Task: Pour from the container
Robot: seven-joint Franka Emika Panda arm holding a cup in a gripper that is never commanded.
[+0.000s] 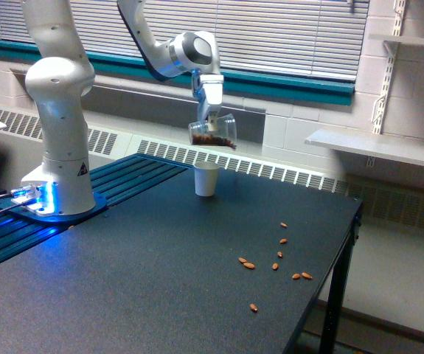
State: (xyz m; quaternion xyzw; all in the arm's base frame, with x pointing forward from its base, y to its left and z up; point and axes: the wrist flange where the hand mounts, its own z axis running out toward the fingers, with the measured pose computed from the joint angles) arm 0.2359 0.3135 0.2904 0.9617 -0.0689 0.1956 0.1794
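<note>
The white robot hand (210, 118) hangs over the far part of the dark tabletop (145, 273), clamped on the clear, see-through plastic cup (213, 133) — brown almond-like nuts show through its wall. Nearest the camera, loose brown nuts (278, 263) lie scattered on the tabletop toward the exterior view's right, well apart from everything else. Farther back stands the small white paper cup (206, 179), upright and open at the top. Just above it the clear cup is tipped onto its side, its long axis close to level — which end is the mouth is hard to tell. At the exterior view's left the white arm's base (57, 193) carries a small black triangular mark; no writing can be read. Behind all runs a window with closed blinds (285, 37).
</note>
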